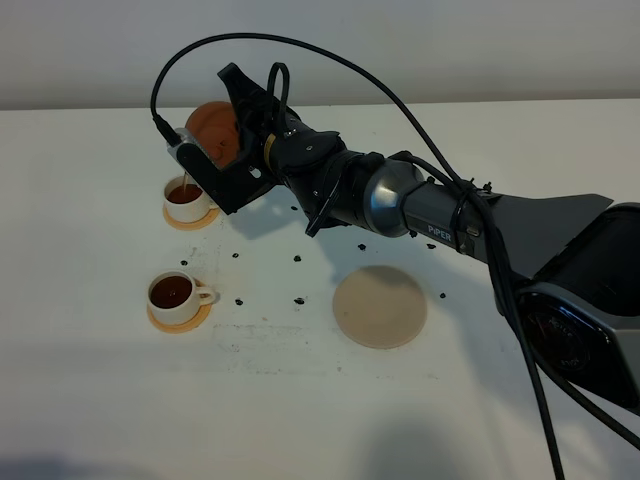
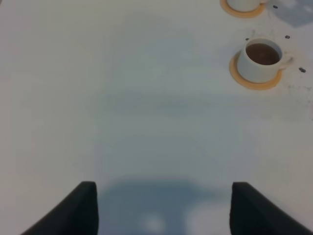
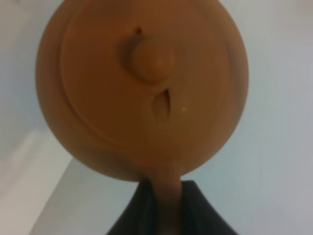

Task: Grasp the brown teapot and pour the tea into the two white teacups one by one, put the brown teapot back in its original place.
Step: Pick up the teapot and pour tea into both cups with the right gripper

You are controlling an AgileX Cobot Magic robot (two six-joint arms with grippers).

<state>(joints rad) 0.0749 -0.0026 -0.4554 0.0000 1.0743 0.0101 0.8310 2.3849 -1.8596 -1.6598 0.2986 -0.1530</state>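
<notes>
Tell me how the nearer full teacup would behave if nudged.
The nearer teacup looks small and light, so it would likely slide on its coaster. It holds dark tea, so a push could spill. Probably rigid and chippable.

The brown teapot (image 3: 142, 88) looks blurry up close. The picture's edge cuts off the far teacup (image 2: 243, 6). The right gripper (image 1: 215, 165) hides the teapot's spout.

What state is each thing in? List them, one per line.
Teapot: held tilted, pouring.
Far cup: tea streaming in.
Near cup: full of tea.
Disc: bare.
Right gripper: shut on teapot handle.
Left gripper: open, empty.
</notes>
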